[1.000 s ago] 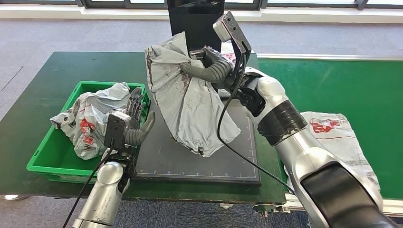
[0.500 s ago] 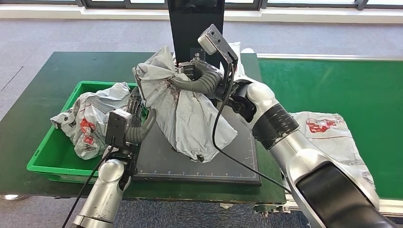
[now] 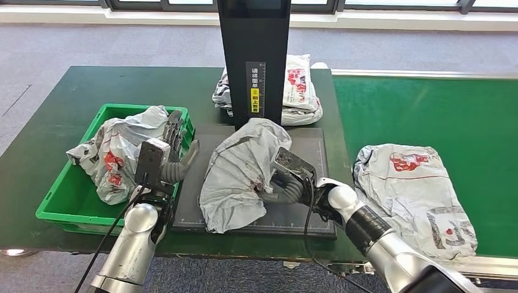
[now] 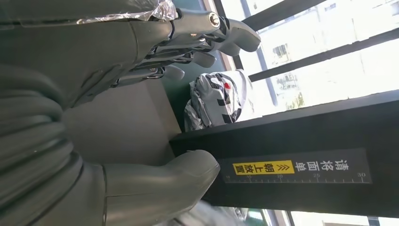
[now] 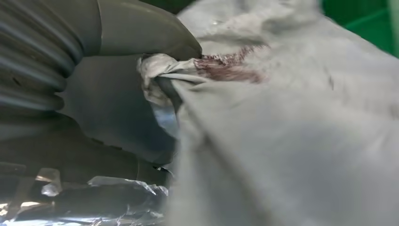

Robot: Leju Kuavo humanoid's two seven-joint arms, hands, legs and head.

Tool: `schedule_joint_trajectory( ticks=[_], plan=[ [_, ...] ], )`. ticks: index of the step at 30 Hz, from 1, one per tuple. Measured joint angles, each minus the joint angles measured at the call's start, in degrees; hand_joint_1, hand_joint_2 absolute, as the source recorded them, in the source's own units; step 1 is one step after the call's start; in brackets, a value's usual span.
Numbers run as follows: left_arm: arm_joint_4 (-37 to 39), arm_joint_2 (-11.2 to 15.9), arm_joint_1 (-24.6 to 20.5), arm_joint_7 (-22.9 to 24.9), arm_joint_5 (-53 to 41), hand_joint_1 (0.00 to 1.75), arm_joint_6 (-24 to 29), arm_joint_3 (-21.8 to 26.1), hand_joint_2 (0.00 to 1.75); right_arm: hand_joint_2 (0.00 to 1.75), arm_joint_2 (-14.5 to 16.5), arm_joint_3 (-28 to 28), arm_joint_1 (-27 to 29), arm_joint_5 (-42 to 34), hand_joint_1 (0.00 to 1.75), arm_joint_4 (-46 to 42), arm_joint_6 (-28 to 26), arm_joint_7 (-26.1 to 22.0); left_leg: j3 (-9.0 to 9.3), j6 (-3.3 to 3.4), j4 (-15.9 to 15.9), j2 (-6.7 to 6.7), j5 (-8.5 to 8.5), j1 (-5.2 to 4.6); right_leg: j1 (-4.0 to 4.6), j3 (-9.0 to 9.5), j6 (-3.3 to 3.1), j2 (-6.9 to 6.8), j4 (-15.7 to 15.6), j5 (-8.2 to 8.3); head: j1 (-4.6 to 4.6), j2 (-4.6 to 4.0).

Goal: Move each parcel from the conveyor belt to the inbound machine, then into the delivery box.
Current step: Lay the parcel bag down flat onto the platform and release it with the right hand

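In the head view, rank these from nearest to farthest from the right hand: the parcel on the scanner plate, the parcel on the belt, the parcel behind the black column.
From the right hand:
1. Parcel on the scanner plate, gripped by it.
2. Parcel on the belt, to its right.
3. Parcel behind the black column, far side.

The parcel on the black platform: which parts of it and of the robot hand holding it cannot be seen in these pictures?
- Head view: the parcel covers the right robot hand fingers.
- Right wrist view: the parcel is blurred and cut off by the edges.
- Parcel's underside: hidden against the platform.

high head view, close wrist views
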Motion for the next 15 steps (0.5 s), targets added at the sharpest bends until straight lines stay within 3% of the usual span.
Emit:
schedule_joint_trajectory(
  ticks=[15],
  plan=[
    [0.0, 0.0, 0.0, 0.3, -0.5, 0.00, -0.2, -0.8, 1.75, 1.75, -3.1, 0.0, 3.8, 2.3, 0.00, -4.1, -1.1, 0.1, 0.04, 0.00, 0.0, 0.10, 0.01, 0.00, -0.01, 0.00, 0.01, 0.14, 0.0, 0.01, 0.00, 0.00]
  ],
)
